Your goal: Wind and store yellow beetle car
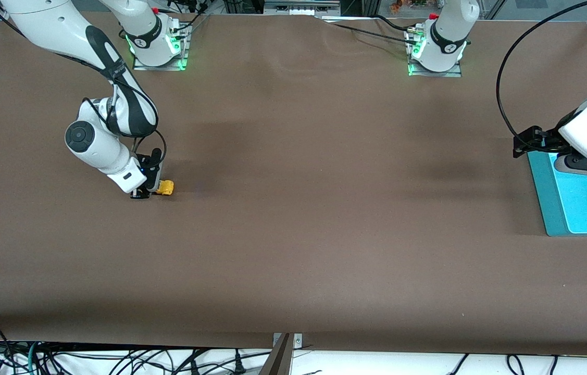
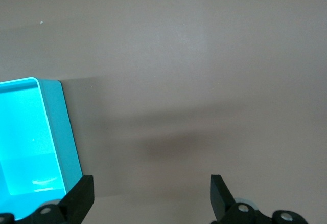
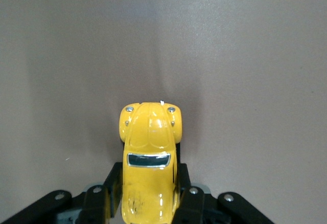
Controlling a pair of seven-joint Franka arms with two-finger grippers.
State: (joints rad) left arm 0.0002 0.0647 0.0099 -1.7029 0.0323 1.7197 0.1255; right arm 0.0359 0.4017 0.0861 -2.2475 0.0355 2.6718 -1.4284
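Toward the right arm's end of the table, the right gripper (image 1: 148, 194) was down at the brown table (image 1: 293, 234) with its fingers (image 3: 190, 198) closed on the flanks of the yellow beetle car (image 1: 166, 187). The right wrist view showed the rounded body clamped between the two pads, its nose with the small headlights sticking out past the fingertips, and its wheels seemingly on the cloth (they could not be seen directly).

The step in hand appeared to be the winding: the grasp was made, and nothing suggested the car had been carried anywhere yet. The next move probably called for dragging the car backward along the table with the wheels pressed down, keeping the grip square so the body would not twist out between the pads.

Well apart, at the left arm's end of the table, stood a turquoise tray (image 1: 546, 208), and its visible floor held nothing. The left gripper (image 2: 152, 196) hung above the tray's edge, waiting, its fingers spread wide and holding nothing. Storage, by that reckoning, remained to be done.
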